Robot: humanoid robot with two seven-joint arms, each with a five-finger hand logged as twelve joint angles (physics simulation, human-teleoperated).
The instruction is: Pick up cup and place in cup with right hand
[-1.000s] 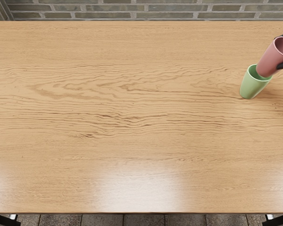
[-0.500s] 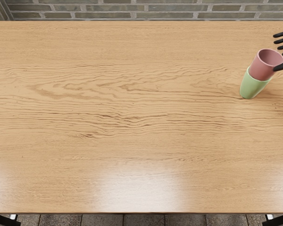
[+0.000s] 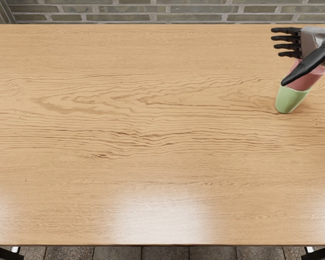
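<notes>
Shifting toward nine o'clock since the earlier frame, the right hand [image 3: 314, 43] is overlapping the pink cup [image 3: 307, 80] in view. Its fingers [image 3: 286, 38] are standing spread, pinching nothing; the thumb [image 3: 306, 66] is pointing toward eight o'clock. The pink cup is sitting inside the green cup [image 3: 290, 101], at the table's [image 3: 151, 162] two o'clock.

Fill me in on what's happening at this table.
A robot is putting one cup inside another. The pink cup sits with its lower part in the green cup, which stands on the table. The right hand is beside them with its fingers spread, holding nothing. Its thumb crosses in front of the pink cup; whether it touches, I can't tell.
</notes>
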